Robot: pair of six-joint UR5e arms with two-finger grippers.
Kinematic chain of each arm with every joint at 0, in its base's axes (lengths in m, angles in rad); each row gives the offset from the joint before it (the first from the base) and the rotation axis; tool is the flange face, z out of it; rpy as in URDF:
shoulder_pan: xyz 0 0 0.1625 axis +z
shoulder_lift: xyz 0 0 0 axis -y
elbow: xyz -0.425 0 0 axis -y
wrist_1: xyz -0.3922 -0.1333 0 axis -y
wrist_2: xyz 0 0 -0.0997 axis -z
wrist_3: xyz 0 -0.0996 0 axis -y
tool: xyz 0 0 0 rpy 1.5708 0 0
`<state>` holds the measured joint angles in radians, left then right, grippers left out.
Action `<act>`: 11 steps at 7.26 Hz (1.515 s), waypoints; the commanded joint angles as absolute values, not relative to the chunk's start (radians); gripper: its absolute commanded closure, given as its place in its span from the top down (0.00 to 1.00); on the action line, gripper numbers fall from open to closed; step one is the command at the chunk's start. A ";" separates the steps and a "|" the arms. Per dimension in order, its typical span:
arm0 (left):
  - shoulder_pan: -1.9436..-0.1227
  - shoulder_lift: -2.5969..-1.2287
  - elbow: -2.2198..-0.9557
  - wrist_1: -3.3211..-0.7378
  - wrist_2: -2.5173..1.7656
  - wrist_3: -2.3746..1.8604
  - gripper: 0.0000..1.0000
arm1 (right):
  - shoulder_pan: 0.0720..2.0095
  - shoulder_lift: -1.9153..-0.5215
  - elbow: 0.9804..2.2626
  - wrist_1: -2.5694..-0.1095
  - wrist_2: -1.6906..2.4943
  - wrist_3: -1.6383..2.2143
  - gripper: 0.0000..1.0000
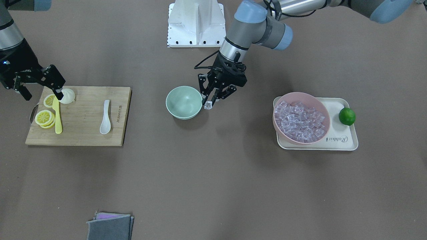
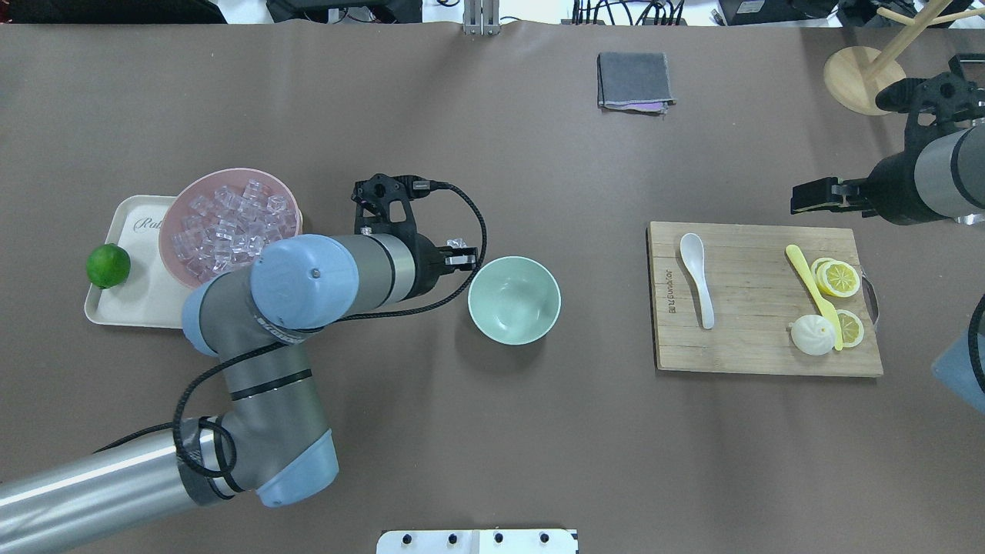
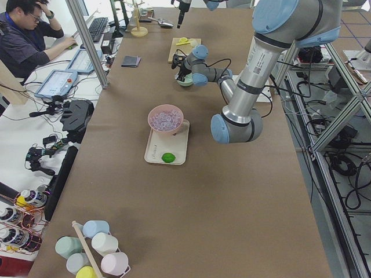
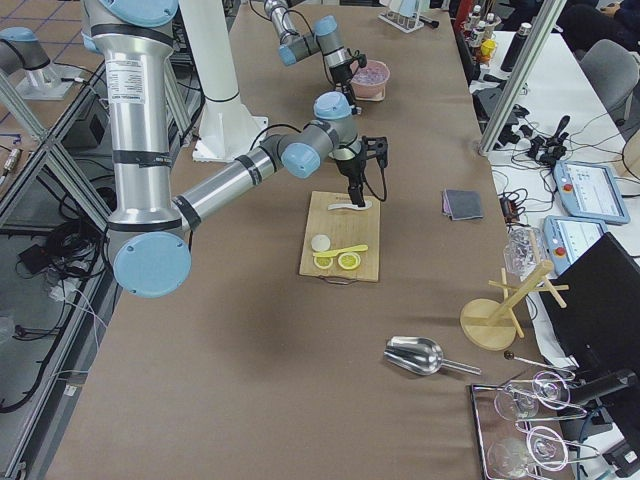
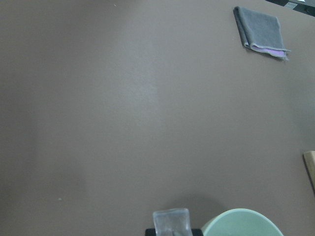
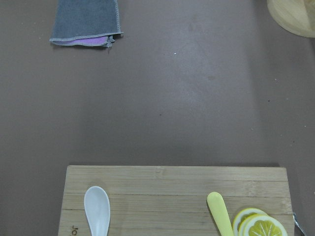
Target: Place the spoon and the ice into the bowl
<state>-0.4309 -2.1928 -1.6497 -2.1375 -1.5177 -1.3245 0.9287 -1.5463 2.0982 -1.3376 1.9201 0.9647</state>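
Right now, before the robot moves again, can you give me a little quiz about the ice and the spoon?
1. True or false: the spoon is already inside the mint-green bowl.
2. Pick one. How many things are inside the mint-green bowl? A) none B) one C) two
3. Fill in the gap: the left gripper is shut on one clear ____, held just beside the bowl's rim.

Key
1. False. The spoon lies on the wooden board.
2. A.
3. ice cube.
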 commanded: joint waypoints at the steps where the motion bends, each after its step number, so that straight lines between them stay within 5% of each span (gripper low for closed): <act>1: -0.390 -2.232 -1.615 -2.138 -1.476 -1.335 0.00 | 0.927 -1.546 2.098 -1.336 1.916 0.966 1.00; 2: -0.385 -2.230 -1.605 -2.135 -1.474 -1.332 0.23 | 0.923 -1.546 2.098 -1.336 1.916 0.966 1.00; 5: -0.348 -2.233 -1.586 -2.135 -1.473 -1.327 0.28 | 0.916 -1.532 2.098 -1.338 1.910 0.982 1.00; 6: -0.345 -2.233 -1.586 -2.135 -1.474 -1.325 0.38 | 0.913 -1.532 2.098 -1.338 1.908 0.982 1.00; 8: -0.347 -2.227 -1.585 -2.161 -1.473 -1.324 0.86 | 0.910 -1.532 2.102 -1.338 1.902 0.982 1.00; 11: -0.388 -2.211 -1.697 -2.172 -1.482 -1.275 0.97 | 0.893 -1.519 2.103 -1.338 1.899 0.988 1.00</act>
